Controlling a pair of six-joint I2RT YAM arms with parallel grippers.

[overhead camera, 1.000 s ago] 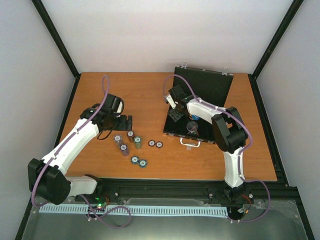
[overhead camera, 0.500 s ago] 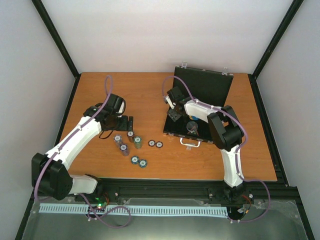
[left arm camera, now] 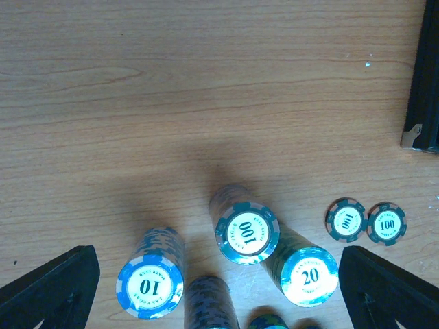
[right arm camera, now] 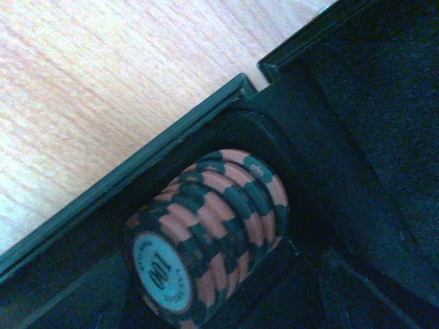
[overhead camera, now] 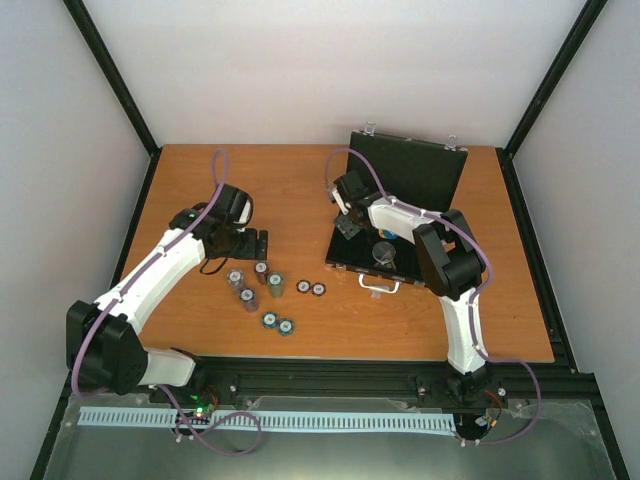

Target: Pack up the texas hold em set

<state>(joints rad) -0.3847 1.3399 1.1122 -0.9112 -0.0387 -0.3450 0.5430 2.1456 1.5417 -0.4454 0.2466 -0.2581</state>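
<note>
Several tall stacks of round teal-and-white poker chips (left arm camera: 247,232) stand upright on the brown wooden table (left arm camera: 137,82). They are between and just ahead of the black fingers (left arm camera: 48,288) of the left gripper (left arm camera: 219,277), which are spread to their widest and hold nothing. Two single flat chips (left arm camera: 346,220) lie just ahead of one fingertip. The stacks are judged dense but loose: rigid, smooth discs, likely to shear apart if pinched high. A hold across the sides at mid-height, squeezing the whole column, is advised. In the flat black hinged case (overhead camera: 410,175), lid raised, an orange-and-dark chip stack (right arm camera: 212,226) is laid on its side in a corner recess. It sits between the widely parted jaws of the right gripper (overhead camera: 348,228); no contact with it is made out.
</note>
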